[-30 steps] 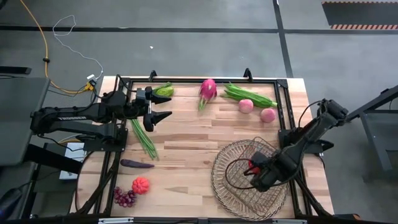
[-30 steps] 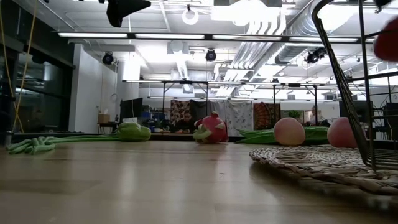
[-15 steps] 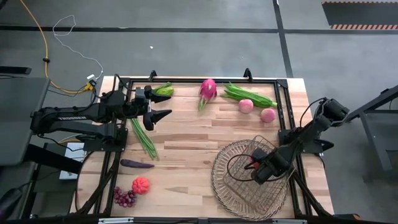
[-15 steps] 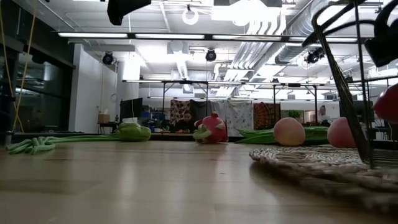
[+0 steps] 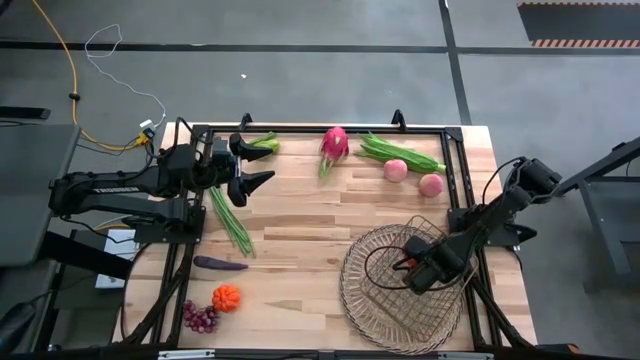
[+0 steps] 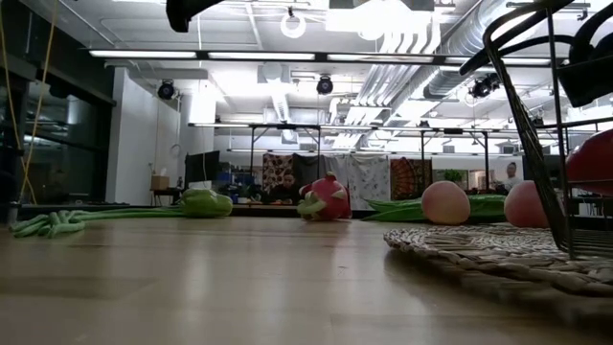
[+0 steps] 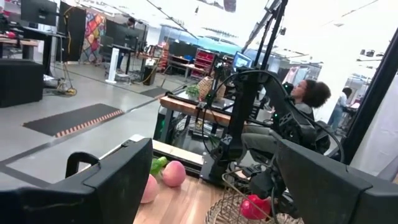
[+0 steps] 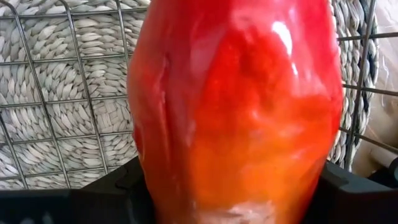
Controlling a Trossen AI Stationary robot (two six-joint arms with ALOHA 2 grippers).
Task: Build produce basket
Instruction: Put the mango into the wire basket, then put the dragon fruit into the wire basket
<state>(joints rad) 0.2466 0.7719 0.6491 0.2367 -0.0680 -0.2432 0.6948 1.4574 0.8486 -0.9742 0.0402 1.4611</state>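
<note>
From above, the right end effector (image 5: 408, 266) sits inside the basket (image 5: 362, 300), a lattice of wire on a woven mat. At counter level, peaches (image 6: 445, 203) look round and matte. Past the left end effector (image 7: 211, 186), fingers spread and empty. Right wrist: a glossy red pepper (image 8: 239, 106) between partly parted fingers, likely light, slippery; grip its waist.
</note>
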